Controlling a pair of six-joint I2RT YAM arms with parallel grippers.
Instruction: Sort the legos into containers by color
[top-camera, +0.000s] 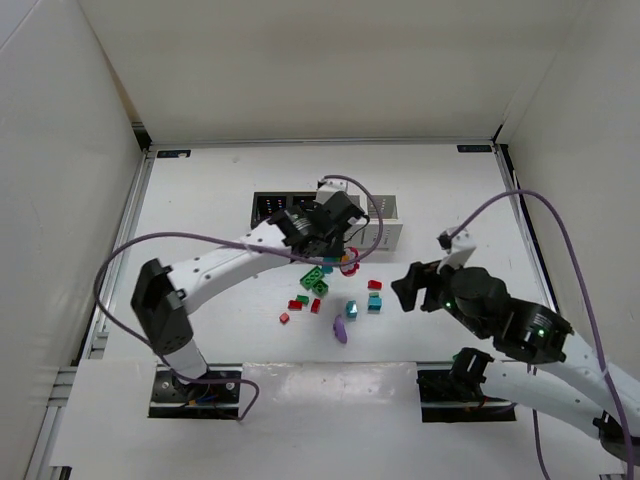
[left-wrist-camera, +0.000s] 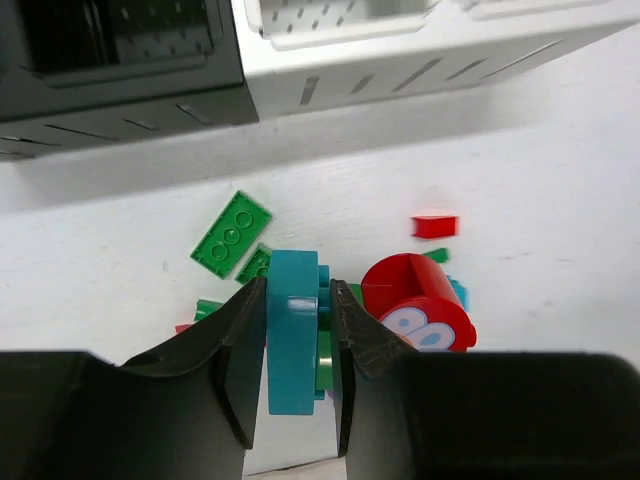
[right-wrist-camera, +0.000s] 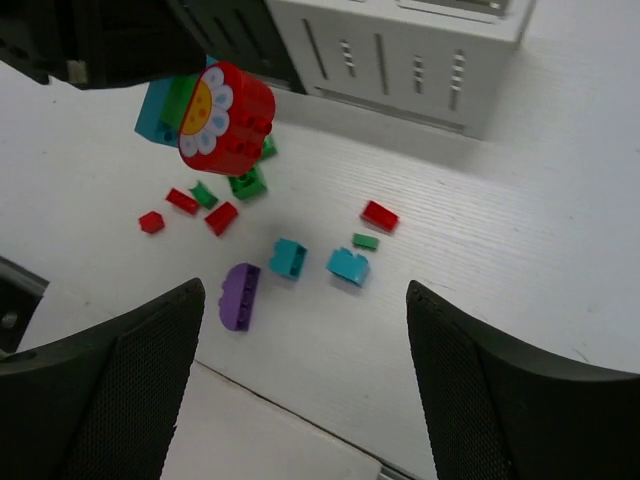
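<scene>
My left gripper (top-camera: 335, 255) is shut on a teal brick (left-wrist-camera: 292, 330) and holds it above the table, just in front of the containers (top-camera: 380, 215). A green brick and a red round piece with a flower face (left-wrist-camera: 418, 303) sit right against the teal brick; I cannot tell if they are joined. The red piece also shows in the right wrist view (right-wrist-camera: 225, 118). My right gripper (right-wrist-camera: 305, 297) is open and empty, above a purple brick (right-wrist-camera: 240, 295) and two teal bricks (right-wrist-camera: 288, 257). Loose red bricks (right-wrist-camera: 220, 217) and green bricks (right-wrist-camera: 247, 183) lie beyond them.
The black bin (left-wrist-camera: 120, 60) and white bin (left-wrist-camera: 400, 50) stand close behind the held brick. A green plate (left-wrist-camera: 231, 233) and a red brick (left-wrist-camera: 434, 226) lie below the left gripper. White walls enclose the table on three sides.
</scene>
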